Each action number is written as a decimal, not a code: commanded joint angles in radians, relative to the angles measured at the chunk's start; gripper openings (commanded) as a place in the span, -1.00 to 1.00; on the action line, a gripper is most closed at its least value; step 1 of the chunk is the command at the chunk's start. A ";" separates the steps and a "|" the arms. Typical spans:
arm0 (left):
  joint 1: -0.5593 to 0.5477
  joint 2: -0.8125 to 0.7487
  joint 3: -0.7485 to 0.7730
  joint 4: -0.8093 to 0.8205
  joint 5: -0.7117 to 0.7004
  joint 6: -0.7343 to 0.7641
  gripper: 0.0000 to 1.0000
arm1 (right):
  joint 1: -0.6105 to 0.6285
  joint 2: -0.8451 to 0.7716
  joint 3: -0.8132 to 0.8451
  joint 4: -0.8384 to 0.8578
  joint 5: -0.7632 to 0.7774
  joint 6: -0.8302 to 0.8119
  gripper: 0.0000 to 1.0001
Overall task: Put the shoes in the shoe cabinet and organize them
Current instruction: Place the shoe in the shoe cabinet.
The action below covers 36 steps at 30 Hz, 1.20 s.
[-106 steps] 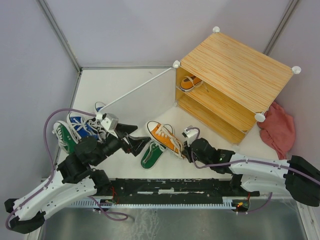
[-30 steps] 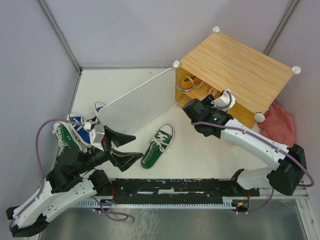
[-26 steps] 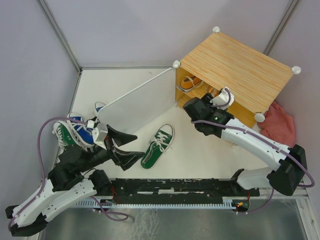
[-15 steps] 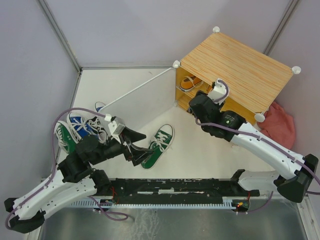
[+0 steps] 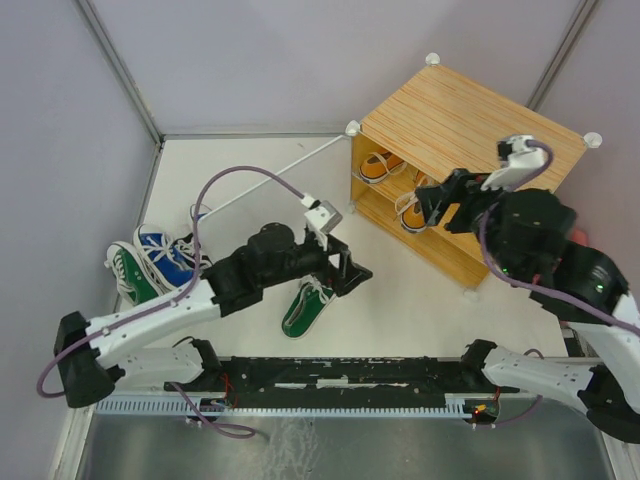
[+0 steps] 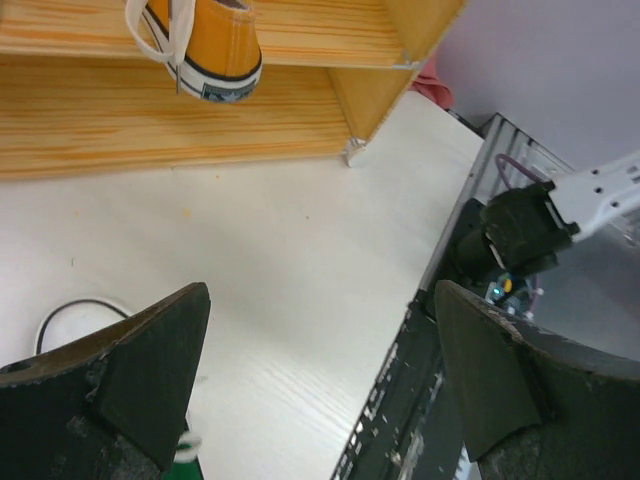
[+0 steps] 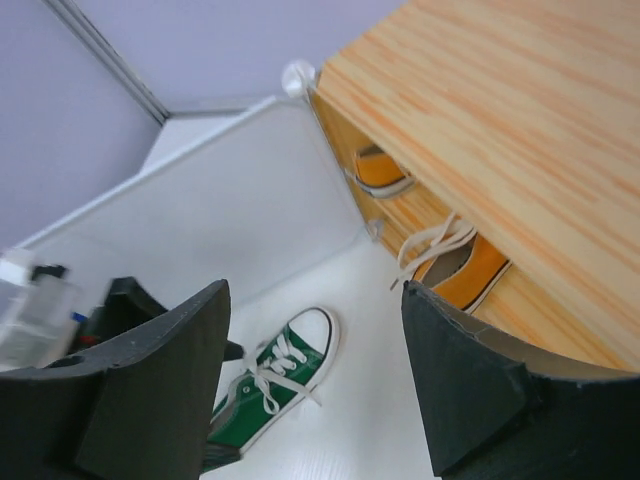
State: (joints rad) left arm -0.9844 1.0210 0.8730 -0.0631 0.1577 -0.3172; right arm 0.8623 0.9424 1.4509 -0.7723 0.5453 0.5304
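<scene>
Now another orange canvas shoe sits in the striped wooden cabinet. Left gripper and right gripper gape open, empty.

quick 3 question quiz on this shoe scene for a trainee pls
1. True or false: the cabinet holds no shoes yet.
2. Which colour is the shoe nearest the left end effector? A blue, B green, C black.
3. What is the right end effector holding?
Key: 1 false, one orange shoe and its mate are inside. 2 B, the green shoe. 3 nothing, it is open and empty.
</scene>
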 commanded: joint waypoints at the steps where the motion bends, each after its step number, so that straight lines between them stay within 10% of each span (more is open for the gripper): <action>1: -0.070 0.178 0.092 0.237 -0.206 0.134 0.98 | 0.002 0.018 0.170 -0.094 0.021 -0.144 0.54; 18: -0.112 0.636 0.157 0.841 -0.459 0.413 0.90 | 0.001 -0.037 0.070 -0.030 0.115 -0.204 0.61; 28: -0.117 0.762 0.252 0.870 -0.428 0.346 0.72 | 0.001 -0.059 0.026 -0.032 0.154 -0.214 0.65; 33: -0.117 0.798 0.288 0.882 -0.440 0.339 -0.20 | 0.001 -0.063 0.016 -0.040 0.159 -0.219 0.66; 36: -0.117 0.815 0.304 0.894 -0.453 0.346 -0.28 | 0.001 -0.069 0.008 -0.044 0.162 -0.221 0.66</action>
State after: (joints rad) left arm -1.0966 1.8194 1.1164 0.7509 -0.2695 0.0250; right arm 0.8623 0.8894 1.4651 -0.8471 0.6781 0.3309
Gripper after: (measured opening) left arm 0.374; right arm 0.831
